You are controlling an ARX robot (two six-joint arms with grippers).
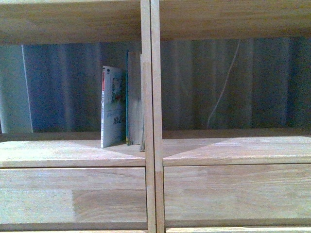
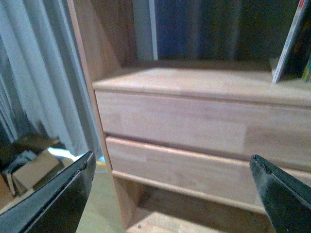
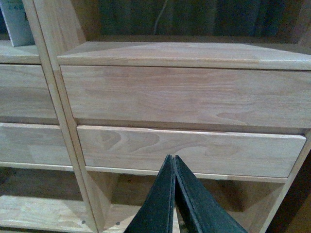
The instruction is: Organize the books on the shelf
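Behind the open compartments hangs a grey-blue pleated curtain, dim and bluish, with a thin white cord dangling down in front of it on the right side. In the left wrist view a paler grey curtain falls beside the furniture, above what looks like a blurred brown cardboard box on a light yellowish floor.
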